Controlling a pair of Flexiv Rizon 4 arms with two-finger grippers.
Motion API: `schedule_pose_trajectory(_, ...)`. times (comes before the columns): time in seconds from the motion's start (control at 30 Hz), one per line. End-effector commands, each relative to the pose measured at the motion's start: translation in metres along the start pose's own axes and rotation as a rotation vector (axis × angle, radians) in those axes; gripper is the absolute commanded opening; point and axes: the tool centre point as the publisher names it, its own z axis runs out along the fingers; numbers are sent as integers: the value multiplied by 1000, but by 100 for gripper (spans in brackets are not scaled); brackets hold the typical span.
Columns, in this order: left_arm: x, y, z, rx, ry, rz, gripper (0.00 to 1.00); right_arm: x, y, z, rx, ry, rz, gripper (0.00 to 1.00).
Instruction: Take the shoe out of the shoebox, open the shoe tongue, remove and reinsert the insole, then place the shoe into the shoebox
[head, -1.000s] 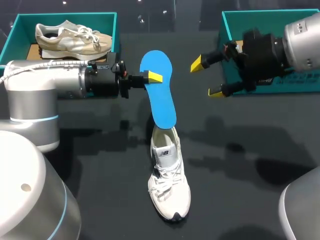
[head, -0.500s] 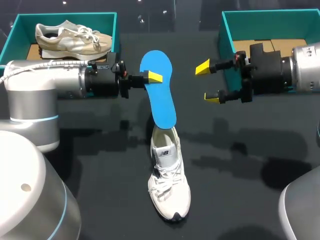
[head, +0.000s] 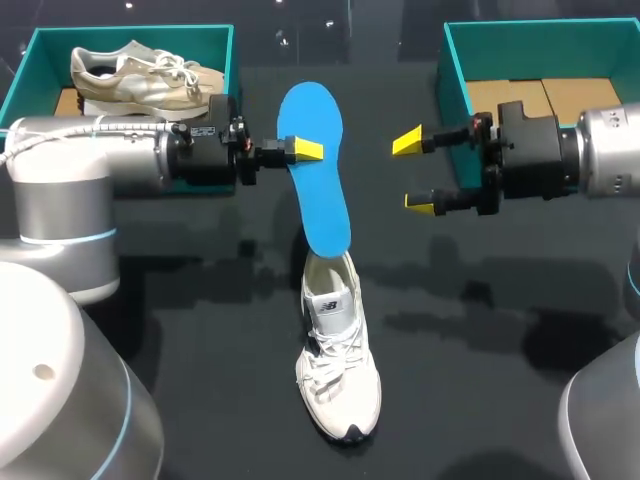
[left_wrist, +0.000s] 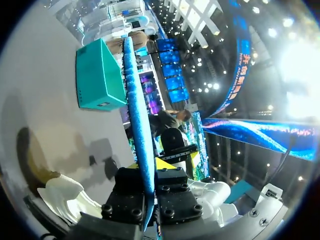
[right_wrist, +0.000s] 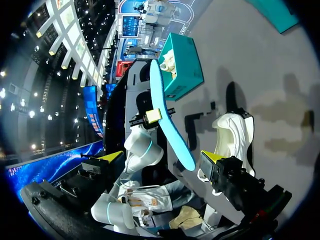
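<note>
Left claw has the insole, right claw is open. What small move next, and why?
Probably raise the left claw to lift the insole clear of the white shoe: the right claw hangs open, while the left claw pinches the blue insole, whose lower end meets the shoe's collar.

Left tool (head: 300, 151) far finger hidden behind insole (head: 322, 205) (head view).

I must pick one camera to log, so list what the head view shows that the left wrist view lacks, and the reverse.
Head view only: the beige shoe in the left shoebox, and the right shoebox's bare floor. Left wrist view only: the blue insole's thin edge, seen side-on, and the right shoebox's outer wall. Both: the left hand shut on the insole, the white shoe on the table, and the right shoebox.
</note>
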Motion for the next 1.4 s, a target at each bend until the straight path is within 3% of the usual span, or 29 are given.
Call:
schedule_pose_trajectory(0.03,4,-5,-3,5,10,111,0,2,5,4,8,-6,6,100)
schedule_pose_trajectory(0.63,33,-32,-13,-34,8,720,0,-2,6,7,20,3,29,100)
schedule_pose_trajectory(0.9,49,-42,-20,-98,-17,1002,0,-2,6,7,20,3,29,100)
schedule_pose_trajectory(1.4,49,-42,-20,-98,-17,1002,0,-2,6,7,20,3,29,100)
